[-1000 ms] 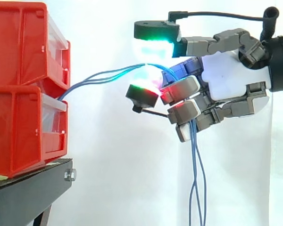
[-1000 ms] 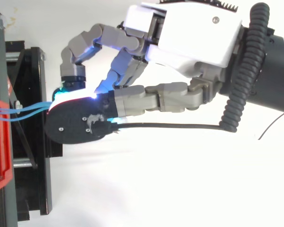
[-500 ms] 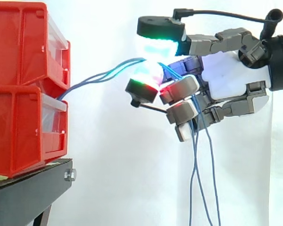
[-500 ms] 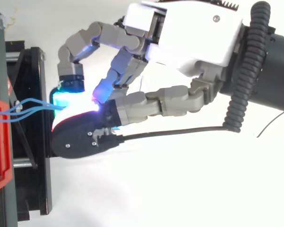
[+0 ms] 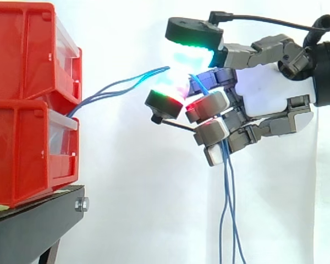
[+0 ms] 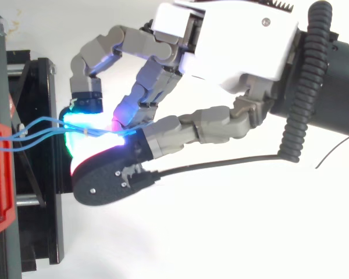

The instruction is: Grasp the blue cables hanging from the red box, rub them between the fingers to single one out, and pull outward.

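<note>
Box (image 5: 22, 82), at 9 o'clock in the side view, stands on the stand (image 5: 38, 220). I observe the cables (image 5: 113, 88) leaving its front at the seam between the two tiers and rising toward 2 o'clock into the hand (image 5: 261, 99). The fingers are curled round the bundle. The glowing pads (image 5: 190, 36) close on it from above and below, and the loose ends hang out of the hand toward 6 o'clock. In the top view the cables (image 6: 41, 131) lie side by side across the pads, and I cannot tell that any one strand is singled out.

Risks, in my judgement:
- Pulling now would drag the whole bundle, since several strands sit between the pads.
- A light pinch would let them all slip.
- A hard pull could shift the box.
</note>
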You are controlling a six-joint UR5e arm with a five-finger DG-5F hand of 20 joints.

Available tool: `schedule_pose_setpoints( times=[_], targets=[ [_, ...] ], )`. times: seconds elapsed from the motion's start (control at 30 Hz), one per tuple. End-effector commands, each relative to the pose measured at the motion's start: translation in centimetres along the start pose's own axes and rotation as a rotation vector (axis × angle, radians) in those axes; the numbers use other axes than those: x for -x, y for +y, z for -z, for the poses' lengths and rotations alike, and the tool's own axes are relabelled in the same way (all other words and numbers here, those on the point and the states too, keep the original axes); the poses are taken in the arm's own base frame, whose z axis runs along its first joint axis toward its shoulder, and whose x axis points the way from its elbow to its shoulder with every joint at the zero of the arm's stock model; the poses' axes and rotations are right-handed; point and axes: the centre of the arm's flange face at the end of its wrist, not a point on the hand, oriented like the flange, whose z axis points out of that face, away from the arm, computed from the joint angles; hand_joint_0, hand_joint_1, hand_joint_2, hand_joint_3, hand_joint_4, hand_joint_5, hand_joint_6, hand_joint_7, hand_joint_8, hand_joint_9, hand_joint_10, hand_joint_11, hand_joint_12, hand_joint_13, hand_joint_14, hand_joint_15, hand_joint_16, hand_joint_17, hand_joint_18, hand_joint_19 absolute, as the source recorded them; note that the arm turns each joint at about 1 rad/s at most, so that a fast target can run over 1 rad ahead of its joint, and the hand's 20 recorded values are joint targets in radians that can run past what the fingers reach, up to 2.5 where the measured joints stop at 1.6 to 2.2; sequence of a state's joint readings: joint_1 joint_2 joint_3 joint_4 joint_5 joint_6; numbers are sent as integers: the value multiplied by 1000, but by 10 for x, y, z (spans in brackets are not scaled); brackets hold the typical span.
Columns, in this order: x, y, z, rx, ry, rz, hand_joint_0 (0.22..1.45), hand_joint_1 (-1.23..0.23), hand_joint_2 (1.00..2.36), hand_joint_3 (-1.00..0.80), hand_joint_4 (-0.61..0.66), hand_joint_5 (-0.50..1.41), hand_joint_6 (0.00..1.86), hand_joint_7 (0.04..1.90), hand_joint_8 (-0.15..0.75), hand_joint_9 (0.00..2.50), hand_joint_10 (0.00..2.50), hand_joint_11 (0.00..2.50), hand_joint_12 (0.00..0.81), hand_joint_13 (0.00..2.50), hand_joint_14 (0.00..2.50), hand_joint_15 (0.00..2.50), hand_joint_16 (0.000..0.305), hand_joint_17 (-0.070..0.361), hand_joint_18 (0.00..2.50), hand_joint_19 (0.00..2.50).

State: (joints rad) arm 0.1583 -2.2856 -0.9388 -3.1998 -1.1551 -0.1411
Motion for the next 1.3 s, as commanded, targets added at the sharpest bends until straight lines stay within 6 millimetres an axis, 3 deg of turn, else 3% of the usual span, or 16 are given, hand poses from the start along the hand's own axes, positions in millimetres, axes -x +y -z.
schedule_pose_setpoints(
  times=[0.0,0.13,0.3,0.4,0.57,0.7,0.97,1.07,1.27],
  targets=[
    [1,0,0,0,-2,-2,485,-758,1000,-500,88,-153,936,1016,276,1219,4,1430,374,1110,30,1069,46,104,877,785],
    [3,0,-1,1,-4,-3,442,-522,1000,-500,126,-155,907,1000,300,1237,6,1400,403,1142,25,1067,52,118,919,812],
    [8,3,0,-11,-3,2,490,-375,1000,-500,118,-160,888,1012,269,1226,8,1414,385,1124,28,1094,50,112,878,852],
    [11,3,0,-18,-7,3,585,-523,1004,-439,115,-164,883,1052,240,1205,12,1433,348,1100,29,1103,45,100,831,877],
    [14,1,0,-25,-9,6,599,-675,1015,-157,110,-163,916,1044,282,1222,7,1405,388,1127,27,1072,50,113,888,822],
    [14,1,1,-28,-9,7,633,-756,1018,-96,38,-166,925,1096,265,1184,7,1427,365,1095,29,1074,47,106,865,814],
    [14,0,1,-32,-8,10,741,-866,1012,-348,-79,-180,944,1073,228,1130,9,1431,336,1004,32,1031,43,96,798,757],
    [13,-11,3,-53,-5,20,768,-863,1001,-484,-87,-182,944,1030,215,1112,9,1408,339,989,32,1010,42,95,792,742],
    [10,-22,4,-66,0,26,717,-886,1000,-500,-26,-175,940,1048,221,1128,10,1390,334,980,33,991,41,92,797,732]
  ],
)
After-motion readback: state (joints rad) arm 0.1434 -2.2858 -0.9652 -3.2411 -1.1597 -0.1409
